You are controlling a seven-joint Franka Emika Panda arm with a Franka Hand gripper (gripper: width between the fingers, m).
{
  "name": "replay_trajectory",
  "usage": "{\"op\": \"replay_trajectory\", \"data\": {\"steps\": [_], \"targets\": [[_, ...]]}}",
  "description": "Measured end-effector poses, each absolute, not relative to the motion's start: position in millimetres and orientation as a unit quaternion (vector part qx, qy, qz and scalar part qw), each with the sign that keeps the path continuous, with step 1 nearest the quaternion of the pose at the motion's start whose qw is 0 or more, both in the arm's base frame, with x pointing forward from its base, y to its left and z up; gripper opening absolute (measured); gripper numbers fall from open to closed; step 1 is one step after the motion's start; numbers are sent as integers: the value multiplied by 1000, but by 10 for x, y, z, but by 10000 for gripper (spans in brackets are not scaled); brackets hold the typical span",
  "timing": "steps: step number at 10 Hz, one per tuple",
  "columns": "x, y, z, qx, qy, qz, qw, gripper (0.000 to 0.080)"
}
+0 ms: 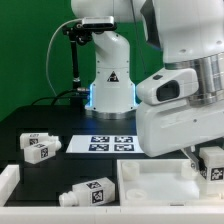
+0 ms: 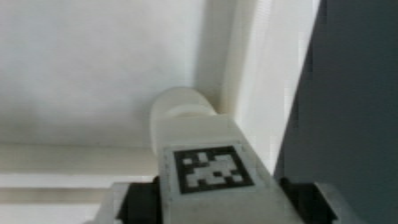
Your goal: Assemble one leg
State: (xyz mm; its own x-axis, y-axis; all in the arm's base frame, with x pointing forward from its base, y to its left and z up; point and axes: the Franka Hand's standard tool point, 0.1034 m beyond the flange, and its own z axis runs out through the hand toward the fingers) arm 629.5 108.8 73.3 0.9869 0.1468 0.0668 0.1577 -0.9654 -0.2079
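My gripper [image 2: 217,200] is shut on a leg [image 2: 205,150], a chunky white peg with a square tag marker facing the wrist camera. The leg's rounded tip rests at an inside corner of the large white tray-like part [image 2: 89,80]. In the exterior view the gripper [image 1: 204,160] holds this leg [image 1: 212,166] low over the tray-like part's [image 1: 150,185] right end. Three more legs lie loose: two [image 1: 40,150] at the exterior view's left, one [image 1: 88,192] near the front. I cannot tell whether the held leg is seated in a hole.
The marker board [image 1: 110,143] lies flat behind the tray-like part. The arm's white base [image 1: 110,80] stands at the back with a cable beside it. A white raised edge [image 1: 8,180] shows at the exterior view's far left.
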Motion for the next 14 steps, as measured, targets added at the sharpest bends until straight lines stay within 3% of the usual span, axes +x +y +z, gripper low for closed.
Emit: {"op": "replay_trajectory", "data": {"steps": [3,8,14], "targets": [[6298,1078,732,-994,-21,-20,108,297],[6281,1111,701,-944,309,-27,114,297],[6273,1127,694,-872,471,0,134,297]]}}
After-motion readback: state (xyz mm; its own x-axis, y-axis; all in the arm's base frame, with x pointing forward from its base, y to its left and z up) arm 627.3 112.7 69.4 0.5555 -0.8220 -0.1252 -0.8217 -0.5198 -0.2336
